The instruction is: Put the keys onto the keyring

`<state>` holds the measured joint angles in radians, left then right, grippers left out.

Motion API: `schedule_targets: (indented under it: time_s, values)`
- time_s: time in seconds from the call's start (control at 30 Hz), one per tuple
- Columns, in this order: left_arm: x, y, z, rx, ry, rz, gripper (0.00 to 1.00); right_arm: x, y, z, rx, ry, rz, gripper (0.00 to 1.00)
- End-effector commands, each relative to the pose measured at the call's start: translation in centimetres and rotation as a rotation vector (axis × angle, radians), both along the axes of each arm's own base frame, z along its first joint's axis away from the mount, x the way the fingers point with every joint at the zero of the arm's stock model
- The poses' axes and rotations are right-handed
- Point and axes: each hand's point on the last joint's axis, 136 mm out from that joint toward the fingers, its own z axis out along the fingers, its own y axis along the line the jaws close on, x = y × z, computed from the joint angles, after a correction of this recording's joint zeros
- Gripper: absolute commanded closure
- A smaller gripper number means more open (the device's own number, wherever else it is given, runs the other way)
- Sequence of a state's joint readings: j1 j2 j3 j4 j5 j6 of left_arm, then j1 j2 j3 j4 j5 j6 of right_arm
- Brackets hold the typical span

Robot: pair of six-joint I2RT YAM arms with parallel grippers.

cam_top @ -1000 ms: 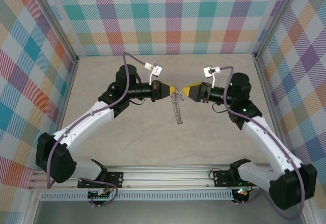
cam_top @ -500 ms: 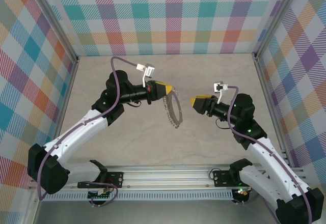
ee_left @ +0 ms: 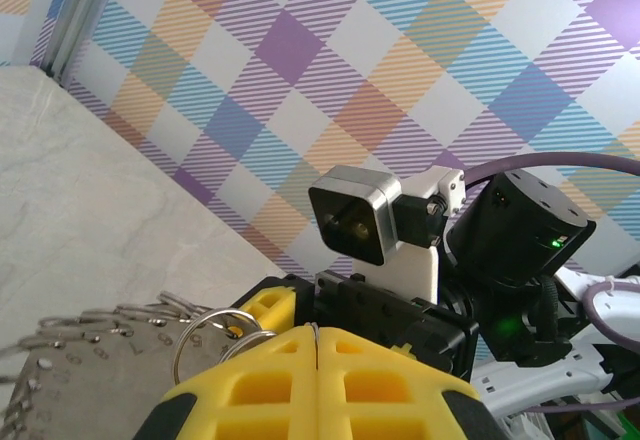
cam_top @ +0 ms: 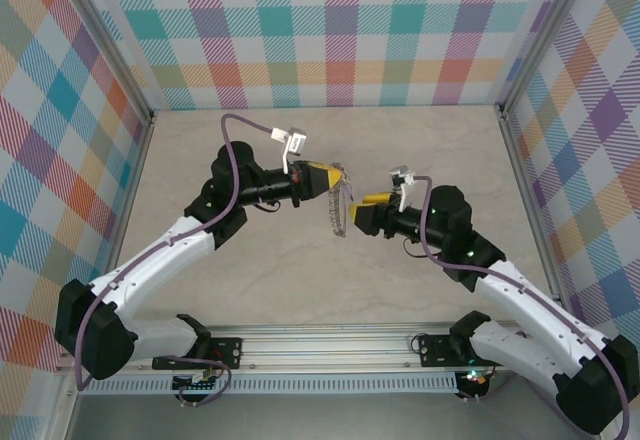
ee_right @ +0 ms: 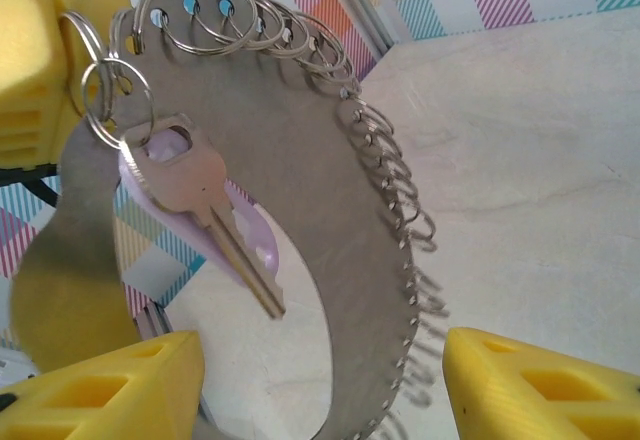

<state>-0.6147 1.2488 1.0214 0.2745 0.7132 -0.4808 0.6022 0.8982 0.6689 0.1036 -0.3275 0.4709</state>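
Note:
The keyring (cam_top: 340,210), a thin grey hoop rimmed with small wire loops, hangs edge-on above the table from my left gripper (cam_top: 337,176), which is shut on its top rim. In the left wrist view the closed yellow fingers (ee_left: 318,335) pinch the hoop (ee_left: 90,350). The right wrist view faces the keyring (ee_right: 330,260). A small key (ee_right: 215,215) backed by a lilac tag (ee_right: 255,240) dangles from one wire loop inside it. My right gripper (ee_right: 320,380) is open, its fingers (ee_right: 110,390) on either side of the hoop's lower part, touching nothing. It stands just right of the ring (cam_top: 360,214).
Bare beige tabletop (cam_top: 300,270) lies under both arms. Checked walls (cam_top: 340,30) close in the back and sides, with metal posts at the corners. The left gripper's yellow finger (ee_right: 30,60) is at the upper left of the right wrist view.
My right gripper drew back to the right half a second ago and has now come in close beside the ring. The left gripper kept hold as the ring swung.

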Motion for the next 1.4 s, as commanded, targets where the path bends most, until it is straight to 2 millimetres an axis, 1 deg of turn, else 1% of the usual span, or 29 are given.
schedule_targets:
  time_s: [0.0,0.1,0.27,0.4,0.5,0.63,0.73,0.77,1.03,1.2,1.37]
  values:
    - [-0.4,-0.4,1.6,-0.044,-0.049,-0.023,1.0,0.6,0.4,3.7,0.042,-0.121,-0.006,0.35]
    - [-0.5,-0.5,1.6,-0.046,-0.05,-0.028,1.0,0.7,0.7,4.4,0.053,-0.137,0.003,0.35]
    - [-0.7,-0.8,1.7,-0.053,-0.051,-0.037,1.0,0.8,1.3,4.8,0.051,-0.143,0.019,0.36]
    - [-0.7,-1.0,1.7,-0.055,-0.046,-0.037,1.0,1.0,1.9,4.8,0.046,-0.139,0.037,0.42]
    - [-0.5,-0.9,1.8,-0.061,-0.046,-0.03,1.0,0.9,2.2,4.6,0.041,-0.138,0.053,0.56]
    - [-0.3,-0.8,2.0,-0.073,-0.047,-0.009,1.0,0.4,2.4,4.3,0.033,-0.132,0.068,0.81]
    - [-0.1,-0.5,2.3,-0.089,-0.05,0.013,1.0,0.0,2.3,4.1,0.035,-0.126,0.075,0.97]
    - [-0.1,-0.4,2.4,-0.095,-0.052,0.019,1.0,-0.1,2.2,4.1,0.034,-0.125,0.076,1.0]
    - [0.0,0.4,3.2,-0.145,-0.064,0.072,1.0,-0.6,2.8,3.7,0.032,-0.106,0.105,1.0]
    - [0.1,0.7,3.4,-0.172,-0.07,0.092,1.0,-0.9,3.9,3.6,0.033,-0.096,0.136,1.0]
    - [0.2,0.8,3.2,-0.182,-0.064,0.097,1.0,-1.4,5.5,3.7,0.029,-0.087,0.194,1.0]
